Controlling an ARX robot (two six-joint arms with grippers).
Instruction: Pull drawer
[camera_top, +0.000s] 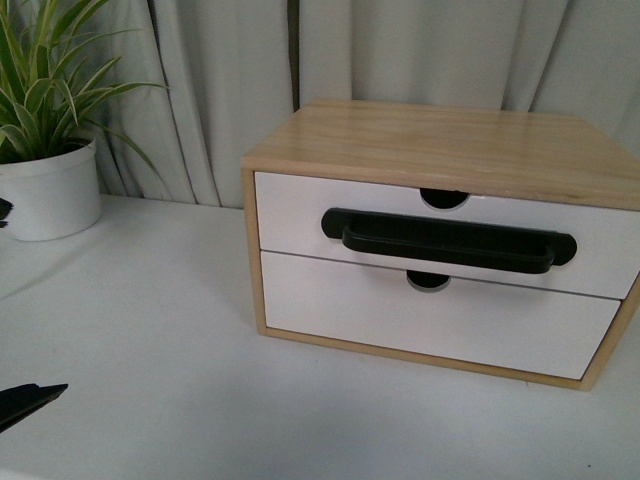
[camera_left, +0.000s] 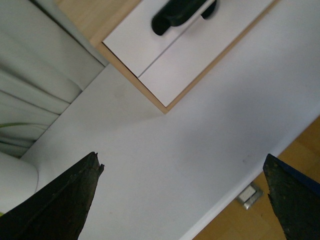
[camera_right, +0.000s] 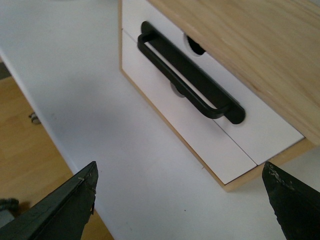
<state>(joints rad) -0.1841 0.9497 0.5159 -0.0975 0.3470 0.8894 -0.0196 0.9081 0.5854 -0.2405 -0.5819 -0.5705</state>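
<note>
A wooden cabinet (camera_top: 430, 140) stands on the white table and holds two white drawer fronts. The upper drawer (camera_top: 295, 215) carries a long black bar handle (camera_top: 448, 240) and has a half-round notch in its upper edge; its front sits level with the one below. My left gripper (camera_left: 182, 161) is open over bare table, well short of the cabinet's corner, with the handle (camera_left: 180, 12) far ahead. Only two black finger tips show in the front view. My right gripper (camera_right: 180, 170) is open too, above the table, apart from the handle (camera_right: 190, 80).
The plain lower drawer front (camera_top: 420, 320) has no handle. A potted plant (camera_top: 45, 190) in a white pot stands at the back left, before a grey curtain. The table's edge (camera_left: 225, 210) and wooden floor show in both wrist views.
</note>
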